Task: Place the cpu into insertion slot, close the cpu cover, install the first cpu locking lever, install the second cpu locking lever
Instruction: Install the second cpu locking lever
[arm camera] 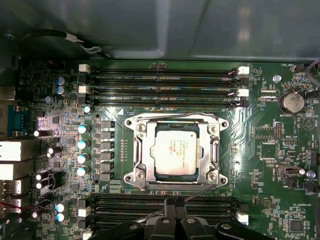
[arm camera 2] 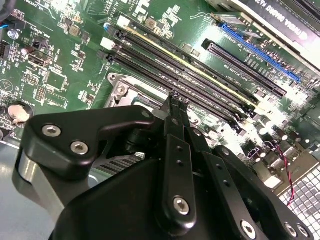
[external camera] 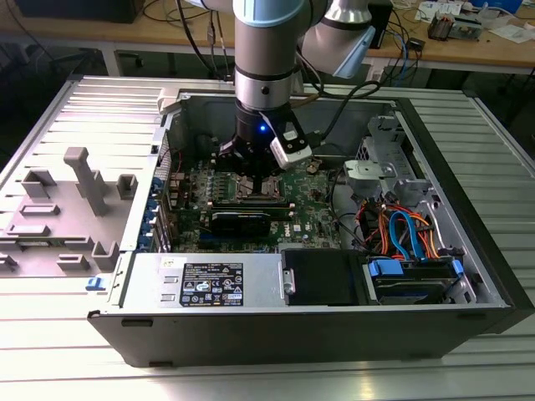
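Inside the open computer case point(external camera: 468, 251), the cpu point(arm camera: 174, 151) sits in the insertion slot point(arm camera: 134, 176), with the cpu cover point(arm camera: 175, 120) down flat around it (chip top showing through the cut-out). The gripper point(arm camera: 176, 202) hangs just beside the slot, over the memory slots point(arm camera: 165, 85), fingertips pinched together, holding nothing.

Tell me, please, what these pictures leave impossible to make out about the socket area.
- Insertion slot, exterior view: the arm and end effector mask it.
- Cpu, first wrist view: top print too small.
- Cpu cover, first wrist view: lever latching unclear.
- Socket, second wrist view: end effector body hides most.
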